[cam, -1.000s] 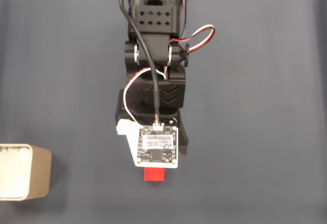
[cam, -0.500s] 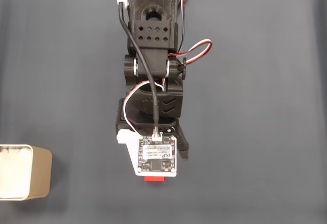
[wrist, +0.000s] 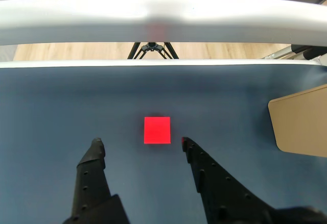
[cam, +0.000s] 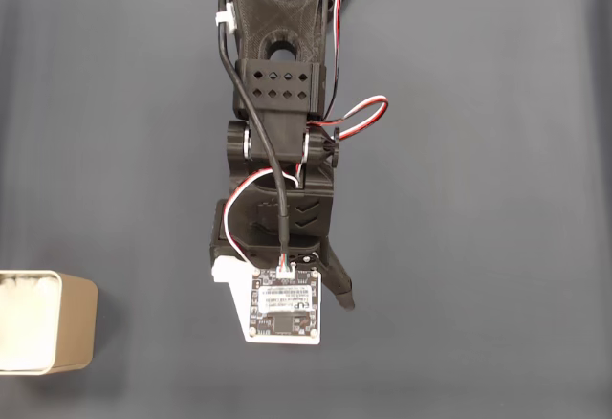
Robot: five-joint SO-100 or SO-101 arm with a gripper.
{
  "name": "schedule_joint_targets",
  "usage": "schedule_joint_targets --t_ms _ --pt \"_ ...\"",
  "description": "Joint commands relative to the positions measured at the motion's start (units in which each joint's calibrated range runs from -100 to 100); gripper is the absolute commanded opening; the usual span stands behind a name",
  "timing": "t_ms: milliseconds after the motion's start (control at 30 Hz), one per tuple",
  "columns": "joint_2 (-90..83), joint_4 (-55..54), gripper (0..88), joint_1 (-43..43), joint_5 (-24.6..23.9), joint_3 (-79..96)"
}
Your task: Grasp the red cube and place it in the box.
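In the wrist view the gripper is seen with its jaws spread apart, nothing being held between them. The red cube is located on the dark blue-grey table surface, just ahead of the fingertips and roughly centred on the gap, closer to the right-hand finger than to the left-hand one. No contact between cube and fingers is visible. The box is seen at the right edge of the wrist view, well apart from the cube. In the fixed view the box is positioned at the lower left corner, its white interior visible, and the arm extends downward from the top edge, with a white circuit board at its lower end.
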Motion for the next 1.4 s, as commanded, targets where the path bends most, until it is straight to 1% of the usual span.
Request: schedule_joint_targets --t_ms 0,1367 --pt "-0.06 -1.23 35.6 0.7 -0.93 -3.1" --pt "10.94 -4.51 36.0 -0.37 -1.81 -7.39"
